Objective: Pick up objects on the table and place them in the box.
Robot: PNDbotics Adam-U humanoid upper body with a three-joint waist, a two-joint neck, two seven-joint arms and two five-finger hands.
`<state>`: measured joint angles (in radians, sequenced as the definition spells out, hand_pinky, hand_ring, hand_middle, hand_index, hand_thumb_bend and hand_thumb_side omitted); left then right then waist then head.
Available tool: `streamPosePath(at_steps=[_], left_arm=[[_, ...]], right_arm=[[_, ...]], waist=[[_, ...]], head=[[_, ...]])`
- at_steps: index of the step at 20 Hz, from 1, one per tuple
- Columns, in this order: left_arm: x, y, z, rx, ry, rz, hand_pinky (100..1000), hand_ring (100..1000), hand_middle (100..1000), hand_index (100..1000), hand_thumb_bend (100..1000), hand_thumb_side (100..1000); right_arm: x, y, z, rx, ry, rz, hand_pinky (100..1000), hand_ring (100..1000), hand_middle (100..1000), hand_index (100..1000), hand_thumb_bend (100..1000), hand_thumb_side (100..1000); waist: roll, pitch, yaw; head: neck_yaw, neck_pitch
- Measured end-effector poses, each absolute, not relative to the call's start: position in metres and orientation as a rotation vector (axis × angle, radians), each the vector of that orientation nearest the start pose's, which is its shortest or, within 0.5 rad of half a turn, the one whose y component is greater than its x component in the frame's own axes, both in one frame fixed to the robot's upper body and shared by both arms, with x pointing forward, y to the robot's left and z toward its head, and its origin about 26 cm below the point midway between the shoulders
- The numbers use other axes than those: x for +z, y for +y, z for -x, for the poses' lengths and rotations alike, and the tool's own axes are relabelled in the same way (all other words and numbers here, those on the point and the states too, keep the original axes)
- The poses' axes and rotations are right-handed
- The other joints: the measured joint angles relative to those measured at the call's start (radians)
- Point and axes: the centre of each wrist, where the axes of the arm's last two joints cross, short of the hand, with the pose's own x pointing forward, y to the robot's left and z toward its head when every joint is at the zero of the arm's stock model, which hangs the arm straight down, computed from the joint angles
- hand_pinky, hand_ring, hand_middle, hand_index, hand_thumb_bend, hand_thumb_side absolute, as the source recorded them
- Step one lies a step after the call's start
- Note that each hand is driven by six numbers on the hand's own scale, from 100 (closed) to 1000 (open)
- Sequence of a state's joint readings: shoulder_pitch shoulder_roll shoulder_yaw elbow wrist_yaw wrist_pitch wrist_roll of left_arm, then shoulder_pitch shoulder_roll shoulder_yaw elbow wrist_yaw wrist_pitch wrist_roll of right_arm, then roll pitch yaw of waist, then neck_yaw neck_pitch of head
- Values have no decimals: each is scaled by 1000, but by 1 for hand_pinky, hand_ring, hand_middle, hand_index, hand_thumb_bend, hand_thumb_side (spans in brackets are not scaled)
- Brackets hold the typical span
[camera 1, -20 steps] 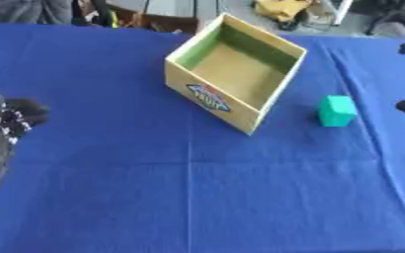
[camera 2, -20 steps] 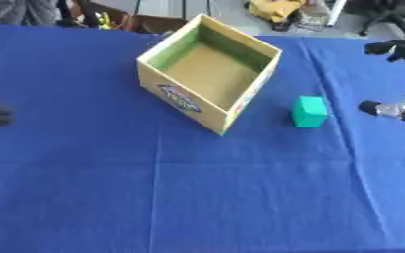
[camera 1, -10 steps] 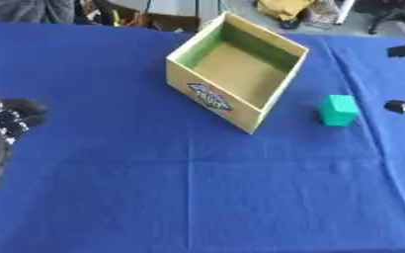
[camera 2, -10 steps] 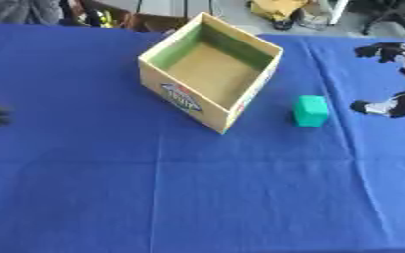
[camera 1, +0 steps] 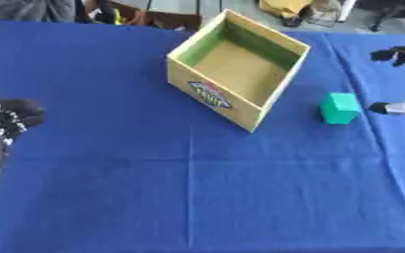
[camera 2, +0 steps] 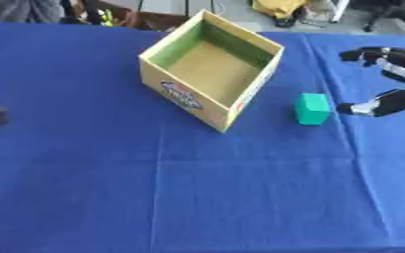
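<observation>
The robot's right hand (camera 2: pixel 387 81) hangs spread wide near the desk's right edge, thumb tip just beside the small green block (camera 2: pixel 312 108), holding nothing. The block looks light, rigid and plain-faced; I judge two opposite side faces the place to pinch. It sits flat on one face on the blue-clothed desk (camera 2: pixel 197 188), near the open yellow cardboard box (camera 2: pixel 210 69). The left hand (camera 1: pixel 3 128) rests curled at the left edge.

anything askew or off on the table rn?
Only the box: it sits turned at an angle to the table edges, a corner toward the robot. It's upright, open and empty. The green block lies apart, right of it. No spills or damage.
</observation>
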<state>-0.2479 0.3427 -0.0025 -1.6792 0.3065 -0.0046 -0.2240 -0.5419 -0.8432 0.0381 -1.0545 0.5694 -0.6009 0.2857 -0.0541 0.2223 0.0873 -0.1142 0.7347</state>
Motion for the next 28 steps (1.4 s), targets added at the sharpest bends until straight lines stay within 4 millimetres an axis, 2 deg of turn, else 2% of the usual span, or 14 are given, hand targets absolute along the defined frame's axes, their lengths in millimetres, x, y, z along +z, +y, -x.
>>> streamPosePath(at_steps=[5, 23, 28], left_arm=[[113, 293, -332, -343, -1894, 220, 838, 775, 608, 683, 378, 1000], [115, 290, -333, -358, -1897, 231, 838, 776, 608, 683, 375, 1000], [116, 290, -333, -359, -1899, 232, 838, 776, 607, 684, 376, 1000]], right_arm=[[160, -472, -382, 1496, -1494, 797, 809, 903, 863, 990, 512, 622], [147, -457, -391, 1548, -1469, 720, 808, 896, 842, 977, 517, 629], [145, -453, -393, 1567, -1460, 704, 801, 865, 788, 932, 509, 617]], waist=[[5, 3, 4], [13, 16, 13], [13, 17, 16]], head=[[-4, 2], [-13, 3], [-13, 4]])
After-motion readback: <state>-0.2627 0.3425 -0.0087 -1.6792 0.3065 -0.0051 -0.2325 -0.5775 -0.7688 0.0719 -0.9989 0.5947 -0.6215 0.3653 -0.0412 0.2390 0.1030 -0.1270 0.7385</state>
